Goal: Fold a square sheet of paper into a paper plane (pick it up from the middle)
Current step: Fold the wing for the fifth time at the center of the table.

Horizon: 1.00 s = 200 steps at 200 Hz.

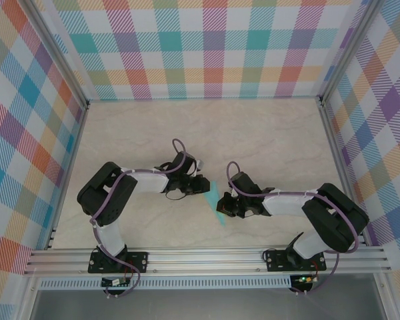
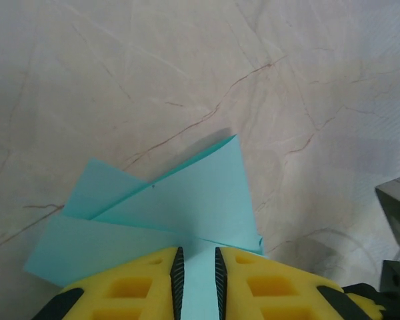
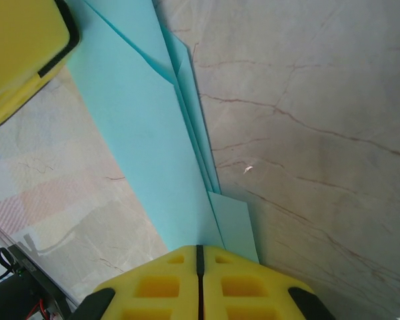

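Two arms bent inward over the marbled tabletop [image 1: 267,127], wrists close together near its middle. Between them, the turquoise paper plane [image 1: 214,197]: only partly folded, with layered flaps and sharp creases, one pointed flap angled up and away in the left wrist view. Right end effector [image 3: 200,248] clenched tight, pads pressed together with no gap, resting on top of the near end of the paper plane. Left end effector [image 2: 197,253] at the opposite, wider edge, pads narrowly parted with turquoise paper showing in the gap; gripping or merely straddling, hard to tell from this angle. From the right wrist, one yellow finger of the left end effector just beside the far edge of the paper.
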### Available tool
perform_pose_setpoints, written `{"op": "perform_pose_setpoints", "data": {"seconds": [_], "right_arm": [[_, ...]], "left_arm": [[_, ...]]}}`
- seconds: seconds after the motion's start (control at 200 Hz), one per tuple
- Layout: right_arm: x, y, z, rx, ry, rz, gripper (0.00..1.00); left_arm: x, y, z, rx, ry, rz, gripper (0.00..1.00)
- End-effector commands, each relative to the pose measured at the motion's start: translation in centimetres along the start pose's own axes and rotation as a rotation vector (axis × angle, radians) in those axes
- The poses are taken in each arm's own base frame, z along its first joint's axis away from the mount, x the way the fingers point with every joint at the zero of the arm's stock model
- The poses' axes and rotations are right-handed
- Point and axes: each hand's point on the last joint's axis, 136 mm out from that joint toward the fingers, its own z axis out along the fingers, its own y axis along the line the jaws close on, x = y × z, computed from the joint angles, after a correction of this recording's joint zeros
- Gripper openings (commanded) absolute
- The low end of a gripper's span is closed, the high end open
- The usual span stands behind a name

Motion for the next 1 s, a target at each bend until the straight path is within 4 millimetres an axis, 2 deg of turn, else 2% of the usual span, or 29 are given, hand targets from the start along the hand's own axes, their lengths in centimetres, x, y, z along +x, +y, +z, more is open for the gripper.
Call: {"op": "perform_pose_setpoints", "data": {"seconds": [0.0, 0.235, 0.595, 0.875, 0.995], "right_arm": [[1.1, -2.2, 0.0, 0.095, 0.041, 0.019, 0.08], [0.8, -1.2, -0.5, 0.077, 0.026, -0.002, 0.10], [-0.5, 3.9, -2.2, -0.037, -0.030, -0.109, 0.11], [-0.8, 5.8, -0.5, -0.101, 0.013, -0.128, 0.12], [-1.0, 5.9, 0.5, -0.096, 0.030, -0.126, 0.13]], "left_arm": [[0.2, 1.0, 0.5, -0.044, 0.015, -0.010, 0.22], [1.5, 3.4, 1.3, -0.124, 0.059, -0.047, 0.18], [1.6, 3.8, 1.0, -0.145, 0.051, -0.048, 0.17], [1.8, 3.9, 0.9, -0.150, 0.053, -0.048, 0.17], [1.8, 4.0, 0.9, -0.150, 0.050, -0.049, 0.17]]}}
